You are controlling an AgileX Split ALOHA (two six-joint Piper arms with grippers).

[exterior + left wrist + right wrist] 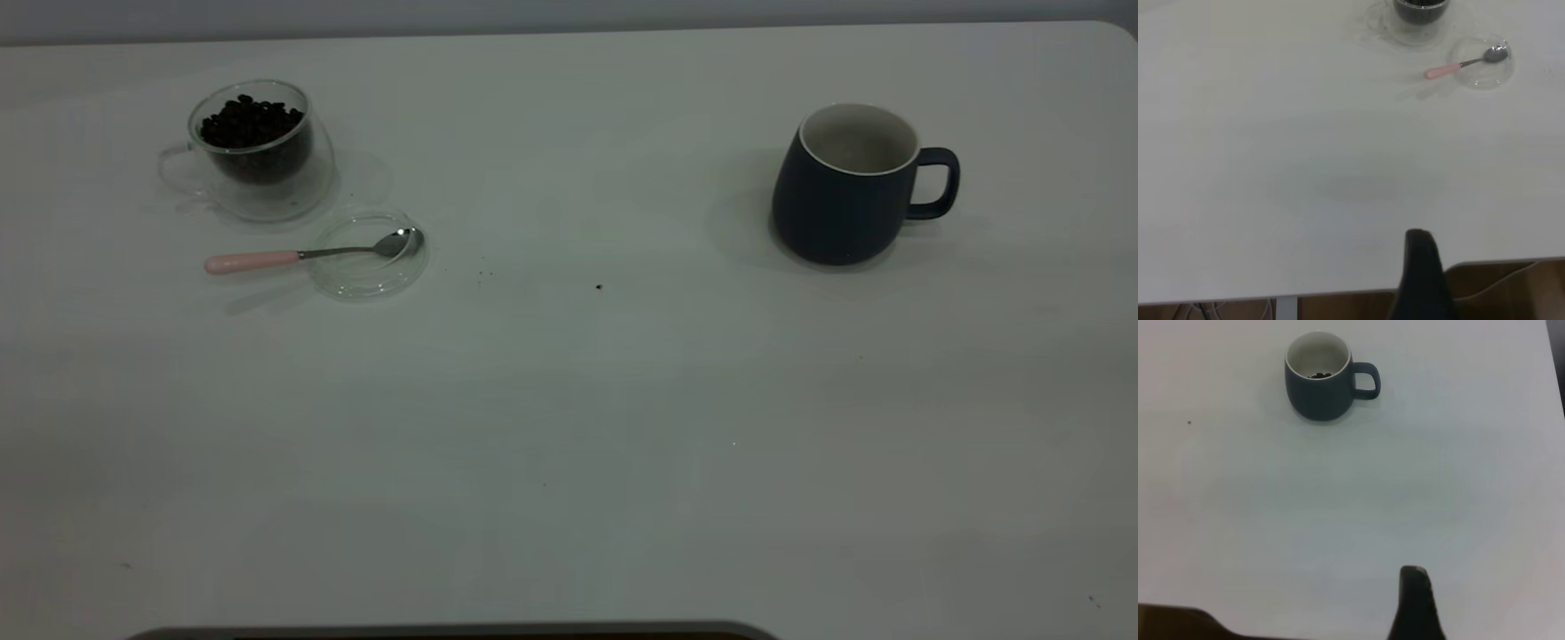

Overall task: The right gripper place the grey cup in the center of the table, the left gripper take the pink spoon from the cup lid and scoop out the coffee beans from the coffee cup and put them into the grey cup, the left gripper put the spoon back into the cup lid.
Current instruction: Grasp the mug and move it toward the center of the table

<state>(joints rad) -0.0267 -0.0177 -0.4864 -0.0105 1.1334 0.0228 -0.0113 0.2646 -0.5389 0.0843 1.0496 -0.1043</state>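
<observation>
The grey cup [845,187] stands upright on the right side of the table [569,444], handle pointing right. In the right wrist view the grey cup [1318,387] holds a few dark beans on its bottom. At the far left, the clear coffee cup [253,147] is full of coffee beans [249,123]. Just in front of it lies the cup lid [360,276], with the pink spoon [302,255] resting bowl-down in it and its handle sticking out left. Neither arm shows in the exterior view. My left gripper [1419,235] and right gripper [1413,570] hang shut near the table's edge, far from everything.
A few tiny dark specks [598,286] lie near the middle of the table. The table's edge [1338,290] runs under the left gripper, with brown wood below it. A dark strip [1557,360] borders the table past its right edge.
</observation>
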